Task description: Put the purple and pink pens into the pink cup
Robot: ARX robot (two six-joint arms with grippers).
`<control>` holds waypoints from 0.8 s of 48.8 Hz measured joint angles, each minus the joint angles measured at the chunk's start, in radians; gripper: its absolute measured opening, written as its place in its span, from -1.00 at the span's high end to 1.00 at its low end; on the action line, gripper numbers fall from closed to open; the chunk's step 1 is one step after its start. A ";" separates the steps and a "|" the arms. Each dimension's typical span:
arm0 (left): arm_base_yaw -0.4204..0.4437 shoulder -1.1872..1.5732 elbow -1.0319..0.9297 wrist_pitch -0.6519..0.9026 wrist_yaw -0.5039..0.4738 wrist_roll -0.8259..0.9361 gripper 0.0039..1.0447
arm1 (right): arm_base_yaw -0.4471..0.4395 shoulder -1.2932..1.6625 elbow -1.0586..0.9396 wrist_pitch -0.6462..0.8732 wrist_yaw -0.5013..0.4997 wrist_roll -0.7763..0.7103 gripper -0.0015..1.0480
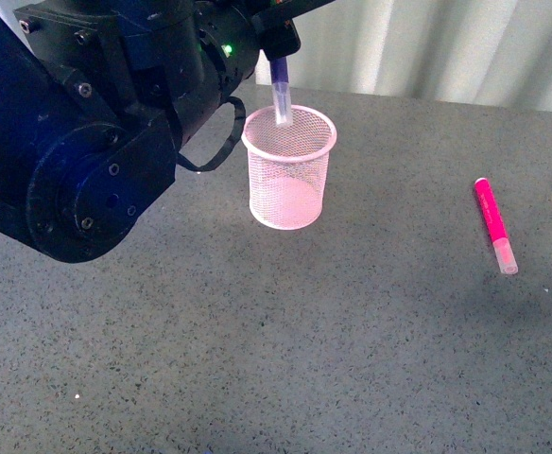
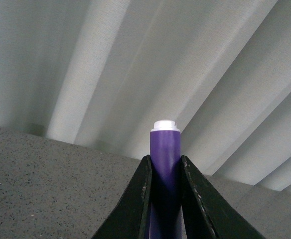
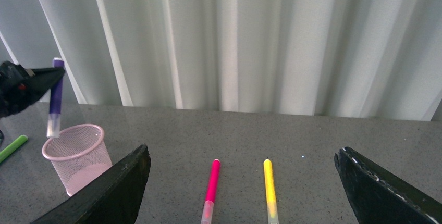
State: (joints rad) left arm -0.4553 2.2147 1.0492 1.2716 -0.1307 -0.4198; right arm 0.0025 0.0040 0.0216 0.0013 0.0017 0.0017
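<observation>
Front view: purple pen (image 1: 280,90), clear cap down, over pink mesh cup (image 1: 289,184).

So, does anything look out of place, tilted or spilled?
Nothing stands out. The pink cup stands upright, the left gripper holds the purple pen cap-down over its mouth, and the pink pen lies on the table.

A grey speckled tabletop (image 1: 285,359) runs back to a white pleated curtain (image 1: 446,47) hanging along its far edge. A yellow marker (image 3: 269,188) lies flat on the table's right part, cut off by the front view's edge. A lime-green marker (image 3: 12,148), seen only from the right wrist camera, lies flat well apart from it.
</observation>
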 joint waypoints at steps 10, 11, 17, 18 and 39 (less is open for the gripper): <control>-0.014 0.019 0.010 0.004 0.000 0.000 0.76 | 0.000 0.000 0.000 0.000 0.000 0.000 -0.86; -0.017 0.019 0.010 0.005 0.000 0.000 0.76 | 0.000 0.000 0.000 0.000 0.000 0.000 -0.86; -0.028 0.027 0.010 0.014 -0.006 -0.001 0.76 | 0.000 0.000 0.000 0.000 0.000 0.000 -0.86; -0.030 0.029 0.010 0.016 -0.008 -0.002 0.76 | 0.000 0.000 0.000 0.000 0.000 0.000 -0.86; -0.054 0.061 0.010 0.021 -0.044 -0.024 0.76 | 0.000 0.000 0.000 0.000 0.000 0.000 -0.86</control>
State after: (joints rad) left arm -0.5095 2.2757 1.0592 1.2922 -0.1745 -0.4435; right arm 0.0025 0.0040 0.0216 0.0013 0.0017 0.0017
